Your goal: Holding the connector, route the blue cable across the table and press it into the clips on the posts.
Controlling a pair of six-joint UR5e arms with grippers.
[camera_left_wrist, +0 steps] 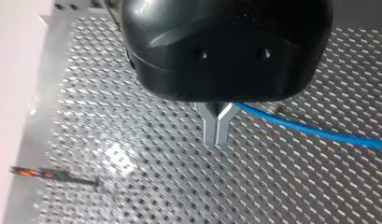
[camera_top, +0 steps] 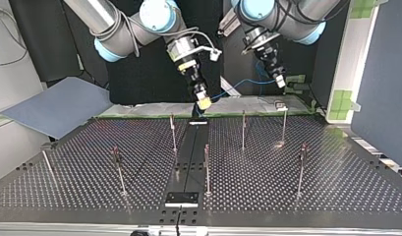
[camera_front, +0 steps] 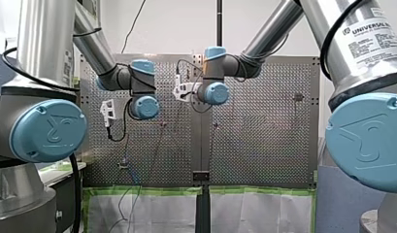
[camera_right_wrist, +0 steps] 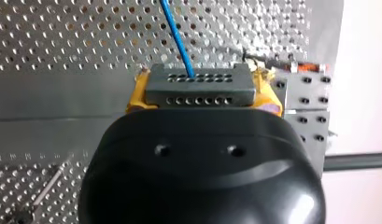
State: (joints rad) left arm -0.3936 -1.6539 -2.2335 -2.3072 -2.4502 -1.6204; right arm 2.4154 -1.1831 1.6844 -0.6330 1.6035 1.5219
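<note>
Aloft, right claw (camera_top: 204,102) clamping connector (camera_right_wrist: 198,88), blue cable (camera_right_wrist: 177,35) attached

In the top view, the clips on the posts (camera_top: 207,167) across mid-frame are too small to make out. In the left wrist view the blue cable (camera_left_wrist: 310,133) passes behind my left gripper (camera_left_wrist: 216,142) and is cut off by the edge. My right gripper's (camera_right_wrist: 200,91) body hides the connector's (camera_right_wrist: 198,79) underside.

White wall (camera_front: 176,24) beyond the perforated table (camera_front: 264,145); dark backdrop (camera_top: 139,73) opposite.
</note>
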